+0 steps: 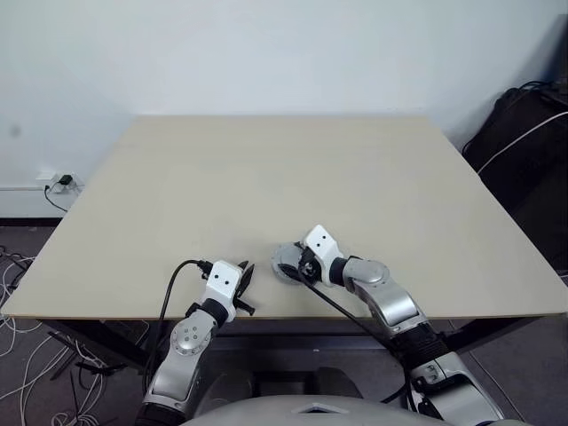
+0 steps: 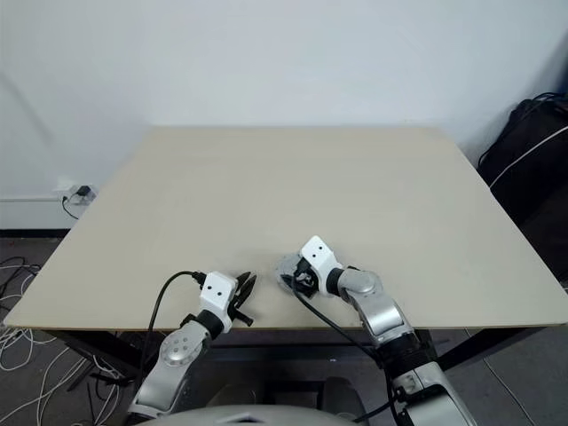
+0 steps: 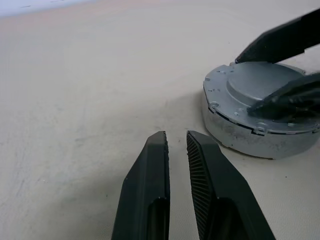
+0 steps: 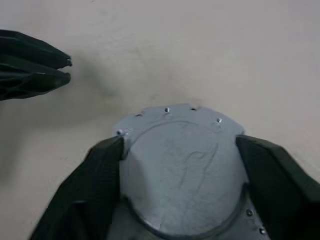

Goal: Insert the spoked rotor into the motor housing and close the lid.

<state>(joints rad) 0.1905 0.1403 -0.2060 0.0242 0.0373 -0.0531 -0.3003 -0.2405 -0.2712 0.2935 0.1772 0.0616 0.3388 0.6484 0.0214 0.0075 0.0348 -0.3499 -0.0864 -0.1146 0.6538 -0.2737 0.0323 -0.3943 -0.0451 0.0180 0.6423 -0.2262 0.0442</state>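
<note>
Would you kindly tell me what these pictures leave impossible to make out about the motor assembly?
- Spoked rotor: nothing tells whether it sits inside; the lid covers the motor housing.
- Lid's near edge: cut off at the right wrist view's border.
- Right hand: its fingers straddle the lid; actual contact is unclear.
- Head views: the housing is too small for detail.

Left end effector point(image 3: 176, 141) closed, low — right end effector point(image 4: 180, 145) spread wide, angled down.

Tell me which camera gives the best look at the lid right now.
The left wrist view: the lid shows from the side, sitting on the motor housing, right gripper fingers at its edges. The right wrist view shows its face between the fingers; the head views show a small grey disc.
</note>
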